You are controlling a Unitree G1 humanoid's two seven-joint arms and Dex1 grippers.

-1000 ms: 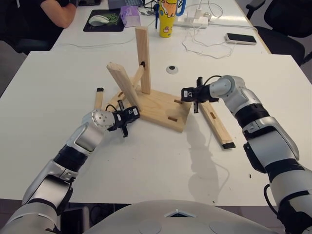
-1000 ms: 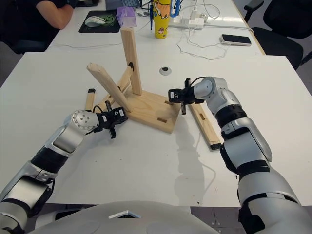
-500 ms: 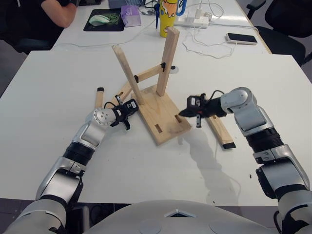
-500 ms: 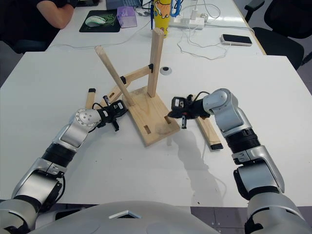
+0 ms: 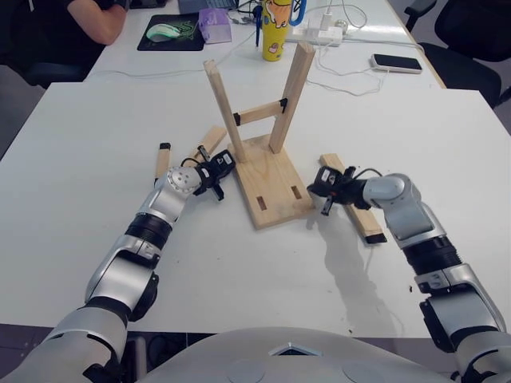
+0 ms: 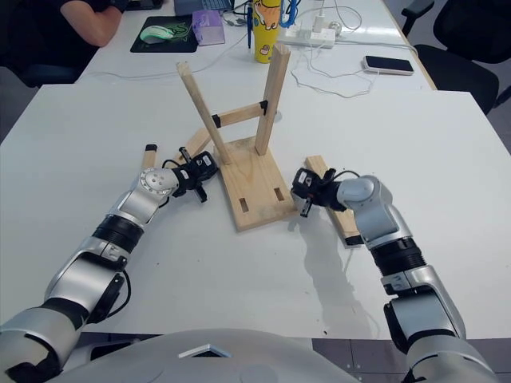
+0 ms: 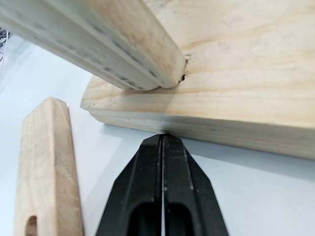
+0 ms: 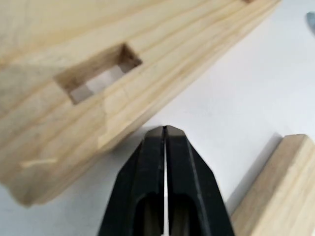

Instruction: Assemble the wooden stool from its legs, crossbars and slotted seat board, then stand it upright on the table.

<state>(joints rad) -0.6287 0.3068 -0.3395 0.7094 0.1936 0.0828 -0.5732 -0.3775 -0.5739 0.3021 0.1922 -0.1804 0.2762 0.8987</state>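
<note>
We see the left gripper (image 7: pixel 162 140) with its two black fingers pressed together, nothing between them. Its tips sit right at the side edge of the pale, slotted wooden seat board (image 5: pixel 270 177), which lies flat on the white table (image 5: pixel 96 136). Just past the tips, a square wooden leg (image 5: pixel 222 112) rises from the board at a slant. A second leg (image 5: pixel 292 94) stands further across the board, and a short wooden crossbar (image 5: pixel 259 113) joins the two. On the side of this gripper away from the board lie a loose wooden piece with a black end (image 5: pixel 162 162) and another loose wooden piece (image 5: pixel 210 141).

The right gripper (image 8: pixel 164 130) is also closed on nothing, its tips just beside the opposite edge of the seat board. An empty rectangular slot (image 8: pixel 97 73) sits in the board close to them. On its outer side, a loose wooden leg (image 5: pixel 332 164) lies flat on the table, partly under the right arm.
</note>
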